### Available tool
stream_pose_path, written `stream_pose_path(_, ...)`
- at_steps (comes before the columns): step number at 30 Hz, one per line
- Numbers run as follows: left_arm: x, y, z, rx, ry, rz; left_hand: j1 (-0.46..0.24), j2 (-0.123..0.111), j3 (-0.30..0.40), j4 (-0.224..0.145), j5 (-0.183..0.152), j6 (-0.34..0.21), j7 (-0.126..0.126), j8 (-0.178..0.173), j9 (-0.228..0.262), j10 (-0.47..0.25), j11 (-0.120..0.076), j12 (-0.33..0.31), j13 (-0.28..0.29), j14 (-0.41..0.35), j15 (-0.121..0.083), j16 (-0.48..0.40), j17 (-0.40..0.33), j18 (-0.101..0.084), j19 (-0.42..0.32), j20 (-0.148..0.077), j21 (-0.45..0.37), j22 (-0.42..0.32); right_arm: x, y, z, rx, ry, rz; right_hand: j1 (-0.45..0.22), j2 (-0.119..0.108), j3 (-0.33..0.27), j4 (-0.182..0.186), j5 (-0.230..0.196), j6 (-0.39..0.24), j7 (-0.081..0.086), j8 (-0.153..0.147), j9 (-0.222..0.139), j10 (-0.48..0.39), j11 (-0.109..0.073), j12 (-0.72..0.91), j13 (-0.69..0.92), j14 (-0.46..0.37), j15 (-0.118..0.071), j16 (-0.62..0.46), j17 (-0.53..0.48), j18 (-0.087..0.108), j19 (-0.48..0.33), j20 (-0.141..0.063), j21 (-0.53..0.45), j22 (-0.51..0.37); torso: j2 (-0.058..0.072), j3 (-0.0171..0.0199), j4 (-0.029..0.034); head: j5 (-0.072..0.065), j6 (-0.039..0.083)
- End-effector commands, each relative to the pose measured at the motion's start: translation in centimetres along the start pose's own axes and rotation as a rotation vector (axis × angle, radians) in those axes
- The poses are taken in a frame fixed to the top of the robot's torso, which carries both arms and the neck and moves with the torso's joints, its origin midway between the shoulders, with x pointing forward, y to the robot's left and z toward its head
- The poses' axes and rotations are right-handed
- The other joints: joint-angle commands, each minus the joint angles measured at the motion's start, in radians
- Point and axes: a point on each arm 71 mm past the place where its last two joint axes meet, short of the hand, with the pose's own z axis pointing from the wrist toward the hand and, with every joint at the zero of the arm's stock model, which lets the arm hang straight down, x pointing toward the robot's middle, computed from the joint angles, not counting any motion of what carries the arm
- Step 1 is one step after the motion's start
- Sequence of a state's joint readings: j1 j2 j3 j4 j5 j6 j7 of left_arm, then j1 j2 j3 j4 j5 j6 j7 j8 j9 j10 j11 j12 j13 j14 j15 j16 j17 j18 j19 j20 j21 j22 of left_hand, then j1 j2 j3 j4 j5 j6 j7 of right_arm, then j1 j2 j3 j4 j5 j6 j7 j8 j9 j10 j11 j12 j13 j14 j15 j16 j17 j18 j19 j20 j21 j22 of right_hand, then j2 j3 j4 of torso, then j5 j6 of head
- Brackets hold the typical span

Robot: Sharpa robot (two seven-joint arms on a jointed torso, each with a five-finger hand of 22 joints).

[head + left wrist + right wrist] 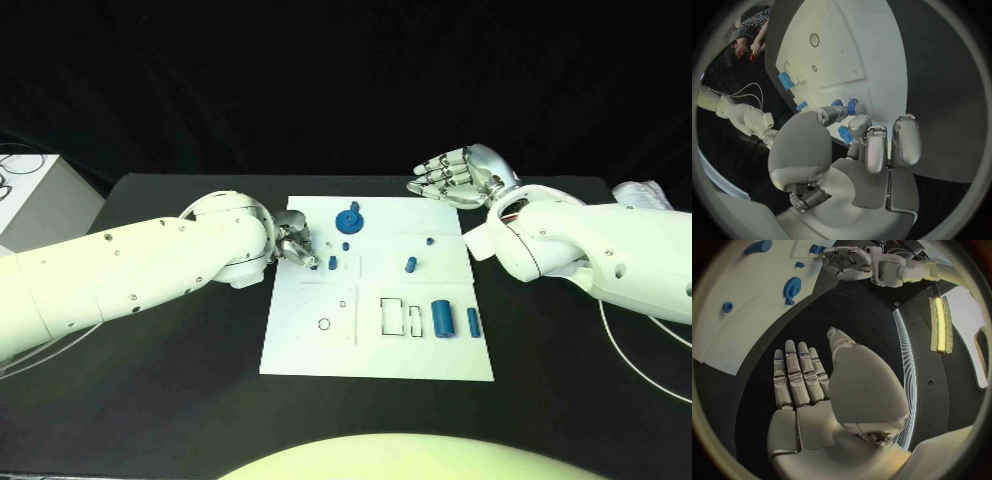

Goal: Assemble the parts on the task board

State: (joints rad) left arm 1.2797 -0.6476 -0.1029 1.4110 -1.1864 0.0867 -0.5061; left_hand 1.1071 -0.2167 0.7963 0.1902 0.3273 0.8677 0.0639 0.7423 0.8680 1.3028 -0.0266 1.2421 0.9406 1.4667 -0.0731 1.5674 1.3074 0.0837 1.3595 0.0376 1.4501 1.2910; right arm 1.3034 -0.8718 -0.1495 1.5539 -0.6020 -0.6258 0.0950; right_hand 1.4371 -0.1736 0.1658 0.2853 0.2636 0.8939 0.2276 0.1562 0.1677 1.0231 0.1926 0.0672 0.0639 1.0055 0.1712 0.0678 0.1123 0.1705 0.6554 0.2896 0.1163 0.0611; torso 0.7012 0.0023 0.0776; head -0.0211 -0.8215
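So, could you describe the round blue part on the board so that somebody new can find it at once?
Start at the white task board in the middle of the black table. Go to its far edge, between the two hands. There lies the blue gear-like disc, the only flat round part with a small knob; the other blue parts are small blocks or cylinders.

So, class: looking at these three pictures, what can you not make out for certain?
- Head view: whether the left hand grips a part; the back of the hand partly hides the fingertips.
- Left wrist view: blue parts sit at the fingertips, but the fingers hide the contact.
- Head view: the small ring on the task board is too small to identify.
- Right wrist view: the board is cut off by the edge.
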Motion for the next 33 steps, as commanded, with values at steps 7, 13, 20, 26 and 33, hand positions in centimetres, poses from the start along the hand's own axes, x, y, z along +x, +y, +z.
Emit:
stream_pose_path(7, 0.38, -0.01, 0.07, -0.004, 0.015, 0.034, -0.002, 0.012, 0.156, -0.164, 0.004, 0.029, -0.020, 0.007, -0.002, 0.004, -0.002, -0.002, -0.001, 0.104, -0.006, 0.003, 0.263, -0.018, 0.007, -0.001, 0.005, 0.001, 0.10, 0.20, -0.06, -0.027, 0.011, -0.001, -0.011, 0.000, -0.002, 0.002, 0.007, 0.008, 0.019, -0.006, -0.001, 0.005, 0.002, -0.002, 0.000, 0.002, -0.002, 0.001, -0.002, 0.011, -0.008, 0.000, -0.007, -0.001, 0.000, 0.0006, -0.0001, 0.000, -0.003)
stream_pose_path(13, 0.51, -0.03, 0.12, -0.004, 0.022, 0.038, -0.002, 0.013, 0.157, -0.165, 0.004, 0.030, -0.020, 0.007, -0.002, 0.004, -0.002, -0.003, -0.002, 0.104, -0.006, 0.003, 0.263, -0.018, 0.007, -0.001, 0.005, 0.001, 0.08, 0.20, -0.07, -0.028, 0.010, -0.001, -0.011, 0.001, -0.002, 0.001, 0.009, 0.009, 0.019, -0.005, -0.001, 0.007, 0.002, -0.002, 0.000, 0.003, -0.003, 0.001, -0.002, 0.011, -0.008, 0.000, -0.007, -0.001, 0.000, 0.0008, -0.0003, -0.001, -0.005)
stream_pose_path(20, 0.82, 0.03, 0.26, -0.008, 0.030, 0.039, -0.002, 0.013, 0.157, -0.166, 0.003, 0.030, -0.020, 0.007, -0.003, 0.004, -0.002, -0.002, -0.001, 0.104, -0.006, 0.003, 0.263, -0.018, 0.006, -0.001, 0.005, 0.000, 0.05, 0.19, -0.08, -0.029, 0.009, -0.001, -0.011, 0.001, -0.002, 0.001, 0.009, 0.009, 0.019, -0.005, -0.001, 0.007, 0.002, -0.002, 0.000, 0.003, -0.003, 0.001, -0.002, 0.011, -0.008, 0.000, -0.007, -0.001, 0.000, 0.0002, -0.0005, -0.003, -0.008)
stream_pose_path(26, 0.98, 0.13, 0.33, -0.012, 0.035, 0.041, -0.002, 0.013, 0.157, -0.166, 0.003, 0.030, -0.020, 0.007, -0.003, 0.004, -0.002, -0.002, -0.001, 0.104, -0.006, 0.003, 0.263, -0.018, 0.006, -0.001, 0.005, 0.000, 0.02, 0.17, -0.09, -0.028, 0.009, -0.001, -0.011, 0.001, -0.001, 0.001, 0.012, 0.010, 0.019, -0.005, -0.001, 0.008, 0.002, -0.002, 0.000, 0.003, -0.003, 0.002, -0.002, 0.012, -0.009, 0.000, -0.008, -0.001, -0.001, 0.0004, 0.0003, -0.004, -0.009)
stream_pose_path(33, 1.20, 0.05, 0.35, -0.010, 0.045, 0.039, -0.006, 0.013, 0.157, -0.168, 0.004, 0.031, -0.020, 0.007, -0.003, 0.011, -0.002, 0.004, 0.011, 0.104, -0.006, 0.003, 0.263, -0.019, 0.009, -0.001, 0.006, 0.003, 0.02, 0.18, -0.10, -0.029, 0.009, -0.001, -0.011, 0.001, -0.001, 0.001, 0.012, 0.010, 0.019, -0.005, -0.001, 0.008, 0.002, -0.002, 0.000, 0.003, -0.003, 0.002, -0.002, 0.012, -0.009, 0.000, -0.008, -0.001, -0.001, 0.0004, 0.0000, -0.004, -0.012)
